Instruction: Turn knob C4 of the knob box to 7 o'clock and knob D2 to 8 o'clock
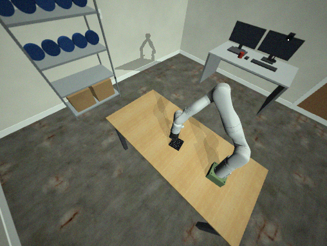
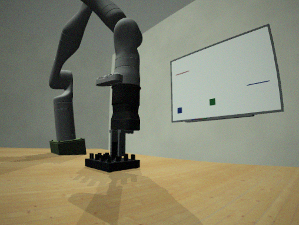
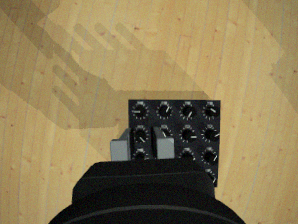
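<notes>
The black knob box stands flat on the table. In the wrist view its printed names lie toward the top, so row D is the top row. My gripper is open and points down, its fingertips at about knob height. Knob C4 is between the two fingers, with a gap on each side; its line points to the lower right in that view. Knob D2 is in the top row; its line points downward there, exact mark hard to tell. Part of row B and most of row A are hidden by the gripper body.
Knob D4 is just beyond C4, and knob C3 is partly hidden by the right finger. Knob D3 stands beside D2. The arm's green base is on the same table.
</notes>
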Tool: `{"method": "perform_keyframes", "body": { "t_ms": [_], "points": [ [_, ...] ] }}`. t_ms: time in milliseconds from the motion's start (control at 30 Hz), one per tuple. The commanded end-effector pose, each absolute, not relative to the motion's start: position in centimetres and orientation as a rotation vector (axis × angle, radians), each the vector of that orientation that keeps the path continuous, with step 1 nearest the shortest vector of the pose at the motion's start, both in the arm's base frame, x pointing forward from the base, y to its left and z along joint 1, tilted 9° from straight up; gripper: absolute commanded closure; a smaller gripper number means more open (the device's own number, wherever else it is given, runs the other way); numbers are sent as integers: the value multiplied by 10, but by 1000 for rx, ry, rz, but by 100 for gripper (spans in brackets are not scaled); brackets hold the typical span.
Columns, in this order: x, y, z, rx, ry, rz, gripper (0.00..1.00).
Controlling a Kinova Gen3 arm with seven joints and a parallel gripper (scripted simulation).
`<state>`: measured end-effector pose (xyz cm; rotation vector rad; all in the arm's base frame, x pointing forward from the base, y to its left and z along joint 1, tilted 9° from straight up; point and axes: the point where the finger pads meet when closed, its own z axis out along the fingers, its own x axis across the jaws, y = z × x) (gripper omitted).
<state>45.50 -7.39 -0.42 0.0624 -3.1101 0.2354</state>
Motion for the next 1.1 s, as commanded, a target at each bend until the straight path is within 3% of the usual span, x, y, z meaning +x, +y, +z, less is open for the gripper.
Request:
{"method": "perform_keyframes", "body": {
  "t_ms": [0,1067],
  "points": [
    [458,-73,5,61,-3119,237,54],
    [458,-70,27,43,-3120,237,54]
  ]
}}
